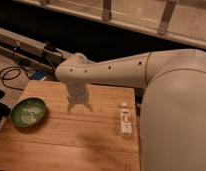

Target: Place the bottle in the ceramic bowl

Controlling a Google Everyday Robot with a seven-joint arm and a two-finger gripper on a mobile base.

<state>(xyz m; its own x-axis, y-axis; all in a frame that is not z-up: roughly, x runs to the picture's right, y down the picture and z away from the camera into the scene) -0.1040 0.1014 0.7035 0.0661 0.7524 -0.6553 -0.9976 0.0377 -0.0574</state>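
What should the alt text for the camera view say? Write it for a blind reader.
A white robot arm hangs its open, empty gripper over the middle of a wooden table, between a green bowl at the left and a white bottle lying at the right. The bowl is empty.
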